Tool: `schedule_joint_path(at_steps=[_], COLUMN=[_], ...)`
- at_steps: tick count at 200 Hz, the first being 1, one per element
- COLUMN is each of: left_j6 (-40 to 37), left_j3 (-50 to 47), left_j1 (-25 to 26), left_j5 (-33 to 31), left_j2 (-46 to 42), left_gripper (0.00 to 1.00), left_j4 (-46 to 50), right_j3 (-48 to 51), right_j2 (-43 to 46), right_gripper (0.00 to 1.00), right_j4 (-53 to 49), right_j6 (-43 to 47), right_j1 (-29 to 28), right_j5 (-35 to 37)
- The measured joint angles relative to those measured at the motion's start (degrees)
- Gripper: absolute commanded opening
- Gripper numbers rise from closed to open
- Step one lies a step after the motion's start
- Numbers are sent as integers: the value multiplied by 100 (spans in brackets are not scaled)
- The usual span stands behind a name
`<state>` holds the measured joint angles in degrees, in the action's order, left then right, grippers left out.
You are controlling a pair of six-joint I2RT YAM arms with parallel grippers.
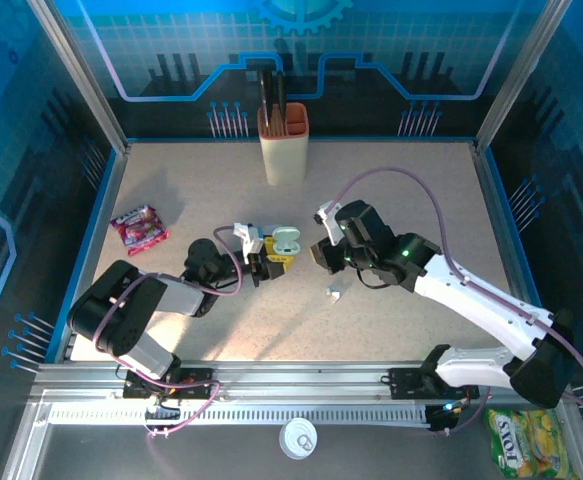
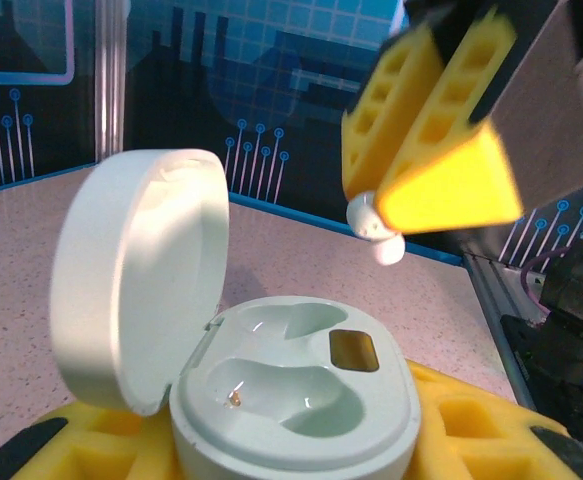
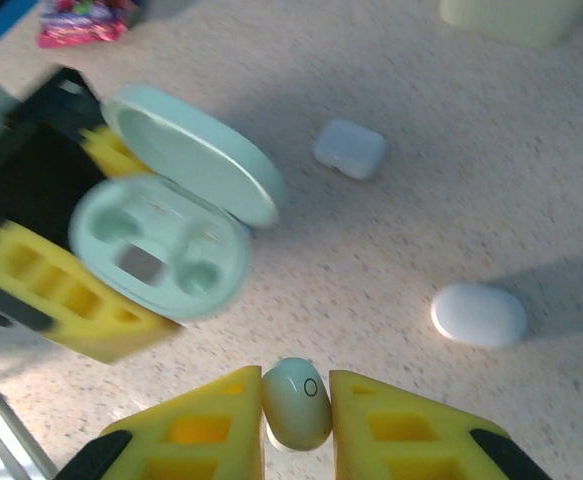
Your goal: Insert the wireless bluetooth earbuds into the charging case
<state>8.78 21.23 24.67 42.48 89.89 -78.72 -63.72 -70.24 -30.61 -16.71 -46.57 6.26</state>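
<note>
The pale mint charging case (image 2: 291,390) stands with its lid (image 2: 136,275) open, and my left gripper (image 2: 291,435) is shut on its base between yellow fingers. Both wells in the case are empty. My right gripper (image 3: 296,405) is shut on a whitish earbud (image 3: 296,403), held just above and to the right of the case (image 3: 161,245). From the left wrist that earbud (image 2: 376,228) pokes out under the right fingers (image 2: 441,150). In the top view the left gripper holds the case at mid-table, with the right gripper a short gap to its right. Another small whitish earbud (image 1: 332,292) lies on the table.
A white pebble-like case (image 3: 478,314) and a small pale rounded piece (image 3: 351,150) lie on the table beyond the right gripper. A beige knife block (image 1: 283,145) stands at the back. A pink snack bag (image 1: 138,228) lies at the left.
</note>
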Motion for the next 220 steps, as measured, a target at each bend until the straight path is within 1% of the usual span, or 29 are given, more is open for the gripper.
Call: schedule_joint_path(at_steps=[34, 94, 172, 184, 203, 220], left_j6=[-37, -37, -35, -35, -35, -35], left_j3=[0, 0, 0, 0, 0, 0], left_j1=[26, 26, 26, 26, 26, 26], left_j5=[81, 149, 173, 173, 168, 133], left_j2=[7, -17, -70, -70, -70, -76], left_gripper=[27, 28, 28, 29, 29, 29], left_j4=[-2, 0, -2, -2, -2, 0], right_j3=[-450, -584, -592, -592, -592, -577], right_j2=[-363, -881, -940, -940, -940, -898], right_gripper=[20, 20, 21, 25, 38, 43], right_j4=[138, 227, 238, 238, 238, 249], right_j6=[199, 378, 461, 481, 516, 455], right_j1=[-264, -293, -293, -293, -293, -291], right_j5=[-63, -72, -74, -74, -79, -98])
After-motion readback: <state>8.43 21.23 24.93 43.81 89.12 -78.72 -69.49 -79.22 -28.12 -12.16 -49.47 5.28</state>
